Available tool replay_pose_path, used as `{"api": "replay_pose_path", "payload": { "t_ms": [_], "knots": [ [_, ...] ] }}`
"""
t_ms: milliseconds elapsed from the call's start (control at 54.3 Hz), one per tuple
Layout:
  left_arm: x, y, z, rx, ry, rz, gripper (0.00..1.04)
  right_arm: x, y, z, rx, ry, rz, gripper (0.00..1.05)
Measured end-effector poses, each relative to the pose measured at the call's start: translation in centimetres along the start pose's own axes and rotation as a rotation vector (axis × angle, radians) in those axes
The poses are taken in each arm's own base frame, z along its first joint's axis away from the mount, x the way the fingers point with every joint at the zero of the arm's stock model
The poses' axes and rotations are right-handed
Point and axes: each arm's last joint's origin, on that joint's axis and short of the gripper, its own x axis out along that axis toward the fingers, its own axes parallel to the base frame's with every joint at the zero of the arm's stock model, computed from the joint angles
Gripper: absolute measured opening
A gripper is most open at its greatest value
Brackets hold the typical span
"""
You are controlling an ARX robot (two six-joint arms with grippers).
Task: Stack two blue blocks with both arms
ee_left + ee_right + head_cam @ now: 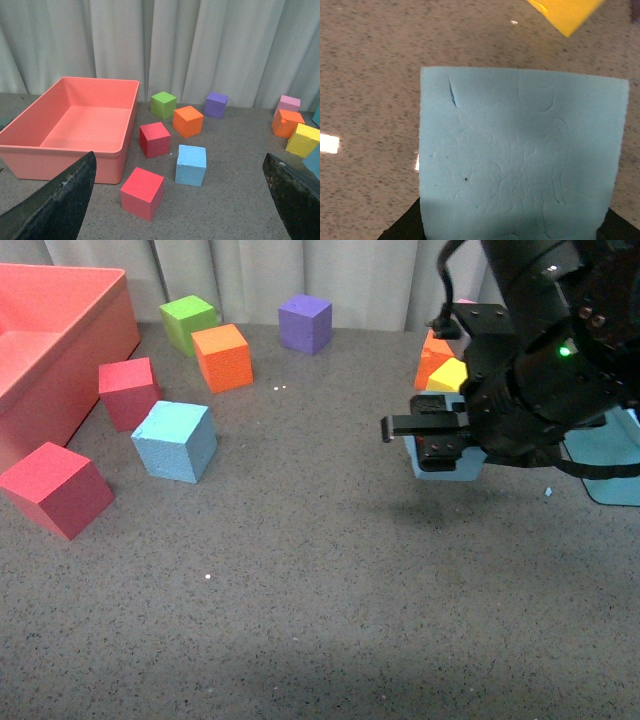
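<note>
One sky-blue block (pixel 176 440) sits on the grey table at the left, between a red cube and the middle; it also shows in the left wrist view (pixel 191 164). My right gripper (pixel 440 445) is shut on the second blue block (pixel 450 468) and holds it above the table at the right. That block fills the right wrist view (pixel 520 150). My left gripper (pixel 180 200) is open and empty, its two black fingers (pixel 55 205) at the frame's lower corners, well back from the free blue block. The left arm is not in the front view.
A large salmon bin (pixel 40 350) stands at the far left. Red cubes (pixel 55 488) (pixel 128 392), an orange cube (pixel 222 357), a green cube (pixel 188 322) and a purple cube (pixel 305 323) lie around the free blue block. Orange (pixel 433 355) and yellow (pixel 448 375) cubes and a turquoise bin (pixel 610 465) are at the right.
</note>
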Motion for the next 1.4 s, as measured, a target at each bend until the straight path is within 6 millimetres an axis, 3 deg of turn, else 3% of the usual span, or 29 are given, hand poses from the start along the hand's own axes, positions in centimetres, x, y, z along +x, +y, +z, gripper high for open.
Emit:
{"api": "replay_pose_path", "payload": {
  "t_ms": [184,369,921,1014,1106,1216,1401],
  "knots": [
    [0.0,0.0,0.0,0.0,0.0,0.0,0.98,1.0,4.3,1.5,-0.018,0.014,0.057,0.46],
    [0.0,0.0,0.0,0.0,0.0,0.0,0.98,2.3,6.2,1.6,-0.036,0.049,0.073,0.45],
    [0.0,0.0,0.0,0.0,0.0,0.0,0.98,5.1,7.7,0.8,-0.042,0.098,0.048,0.45],
    [0.0,0.0,0.0,0.0,0.0,0.0,0.98,5.1,7.8,1.0,-0.041,0.066,0.056,0.64],
    [0.0,0.0,0.0,0.0,0.0,0.0,0.98,4.9,7.8,1.0,-0.034,0.05,0.072,0.77],
    [0.0,0.0,0.0,0.0,0.0,0.0,0.98,3.4,7.5,1.0,-0.032,-0.012,0.061,0.97],
    [0.0,0.0,0.0,0.0,0.0,0.0,0.98,-1.4,6.7,2.2,-0.036,-0.222,0.021,0.95]
  ]
}}
